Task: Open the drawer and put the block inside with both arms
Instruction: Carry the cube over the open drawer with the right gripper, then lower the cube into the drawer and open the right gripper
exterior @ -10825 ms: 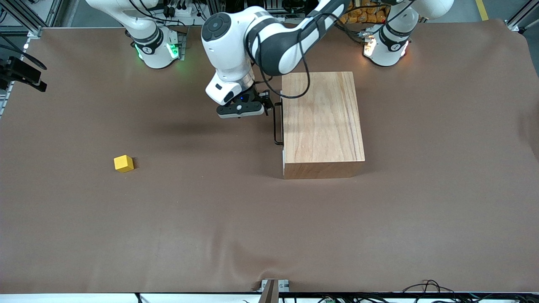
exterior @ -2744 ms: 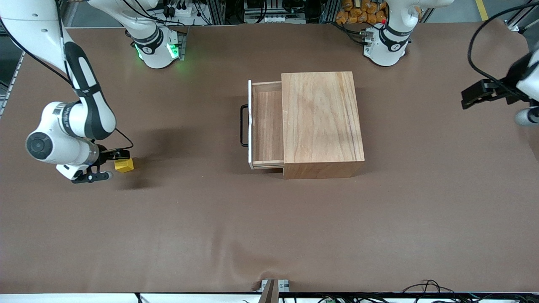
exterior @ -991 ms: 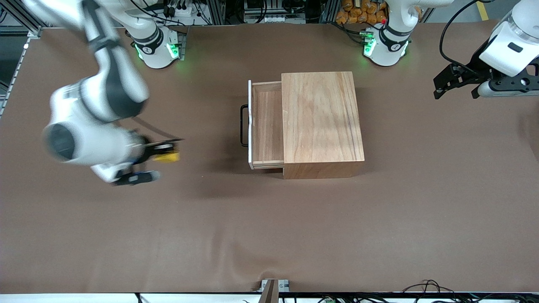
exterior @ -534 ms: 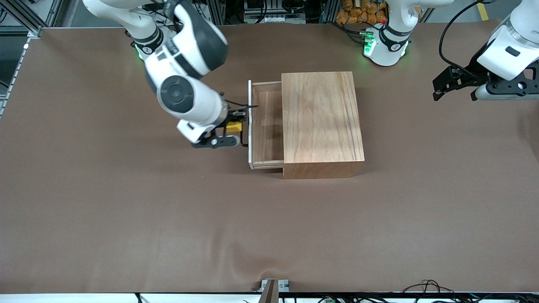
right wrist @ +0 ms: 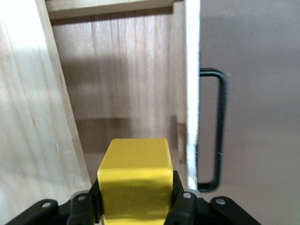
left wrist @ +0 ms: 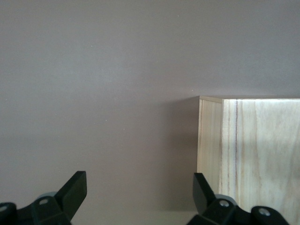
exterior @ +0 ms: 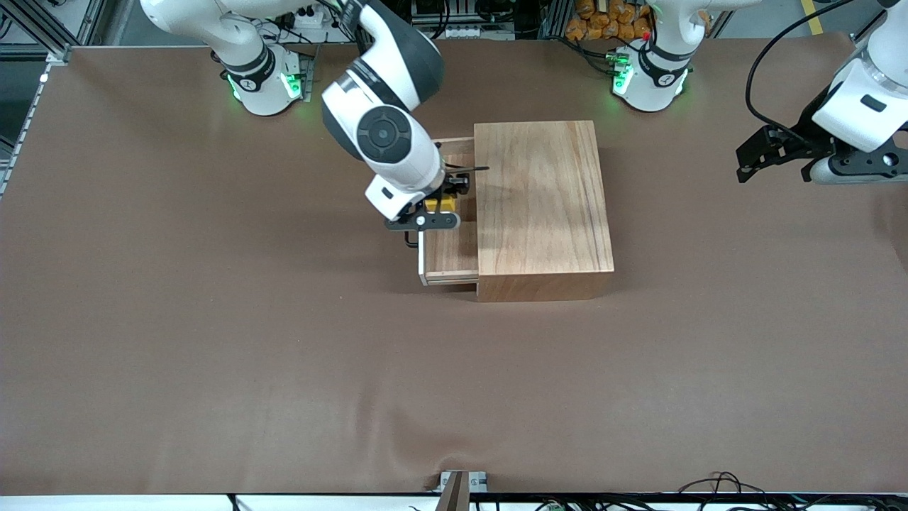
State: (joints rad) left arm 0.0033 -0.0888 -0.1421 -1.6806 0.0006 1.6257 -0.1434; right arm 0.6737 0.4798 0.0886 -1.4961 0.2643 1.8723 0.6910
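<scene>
Fingers [right wrist: 180, 199] of your right gripper [exterior: 441, 206] clamp the block [exterior: 440, 205], up in the air over the open drawer [exterior: 445, 248]. Your left gripper [exterior: 777, 152] waits with fingers [left wrist: 75, 190] spread, over the worktop [exterior: 213, 355] near its left-arm edge.

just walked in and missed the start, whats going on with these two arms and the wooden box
The right gripper is shut on the yellow block and holds it over the open drawer of the wooden box. The drawer is pulled out toward the right arm's end of the table, and the block is not yet released into it. The left gripper is open and waits over the table at the left arm's end, away from the box.
</scene>
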